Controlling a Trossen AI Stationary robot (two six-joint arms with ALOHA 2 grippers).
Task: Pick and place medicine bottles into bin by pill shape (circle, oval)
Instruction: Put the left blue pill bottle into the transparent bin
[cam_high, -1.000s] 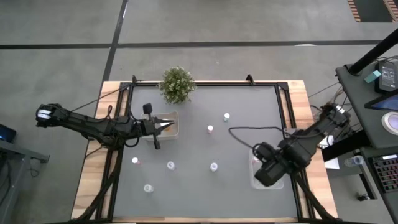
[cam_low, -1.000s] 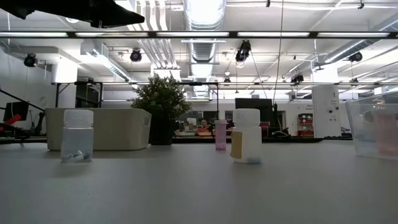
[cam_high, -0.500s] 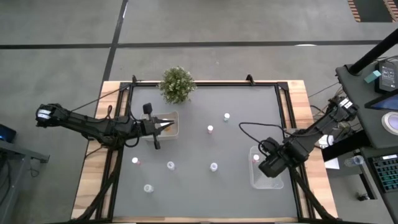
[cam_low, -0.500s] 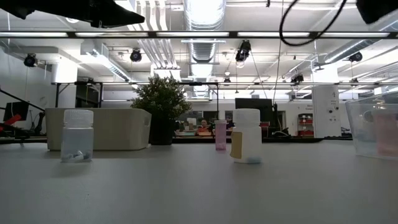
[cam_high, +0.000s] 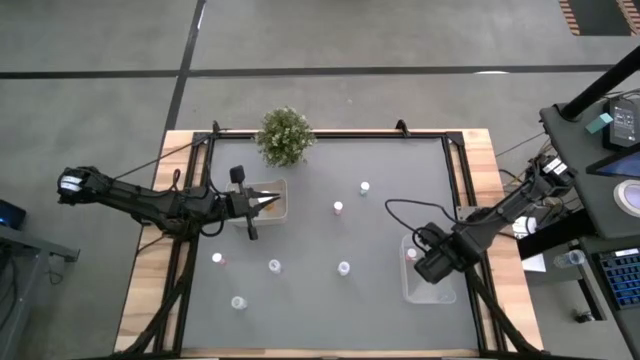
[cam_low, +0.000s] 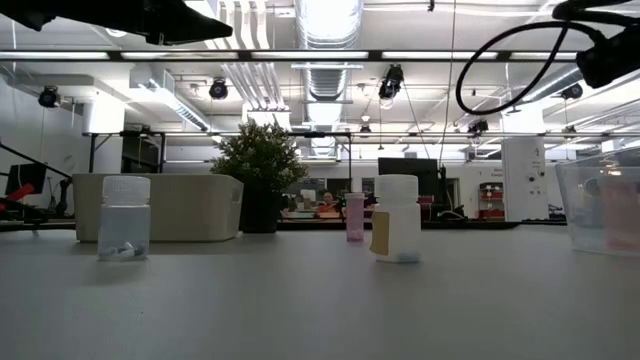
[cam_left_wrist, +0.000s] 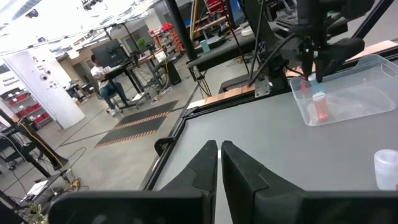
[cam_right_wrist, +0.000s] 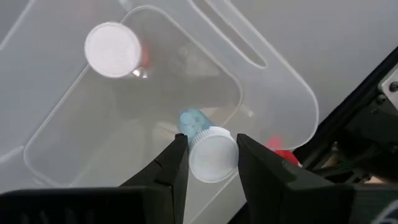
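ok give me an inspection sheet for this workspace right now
surface: grey table top, wooden edges.
job's things: six loose medicine bottles; clear bin holding one red-marked bottle; beige bin.
clutter: potted plant.
grippers: right gripper over the clear bin, shut on a blue-marked bottle; left gripper shut, over the beige bin.
cables: black loop at right arm.
surroundings: workshop, desks, seated person.

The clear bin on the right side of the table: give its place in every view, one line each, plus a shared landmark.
High view: clear bin at the table's right edge, under the right gripper.
Low view: far right, cut by the frame.
Left wrist view: upper right, across the table.
Right wrist view: fills the picture, directly below.
Shared landmark: the white-capped bottle standing inside it.
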